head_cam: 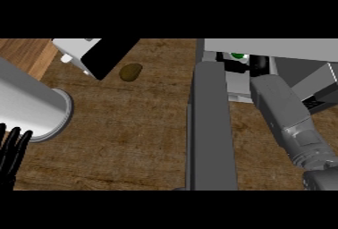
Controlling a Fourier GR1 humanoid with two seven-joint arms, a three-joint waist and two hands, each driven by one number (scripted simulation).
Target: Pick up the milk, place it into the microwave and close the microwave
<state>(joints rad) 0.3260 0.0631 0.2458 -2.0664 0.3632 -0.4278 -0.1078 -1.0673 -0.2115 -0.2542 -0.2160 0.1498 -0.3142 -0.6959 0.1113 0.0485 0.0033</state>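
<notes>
The milk (238, 55) sat at the upper right of the frame, mostly hidden inside the microwave (277, 47), only a green cap showing. The right hand (259, 63) reached in beside it; whether it gripped could not be told. The microwave door (213, 125) stood open mid-frame, so closing probably remained. The left hand (12, 147) rested at the lower left, fingers straight. A potato (131, 72) lay on open counter (125, 147).

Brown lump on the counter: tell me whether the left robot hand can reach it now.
Probably yes. The left robot hand rests open at the lower left edge; a large white-grey cylinder and bare counter show between it and the brown lump. The microwave door stands to the lump's right.
</notes>
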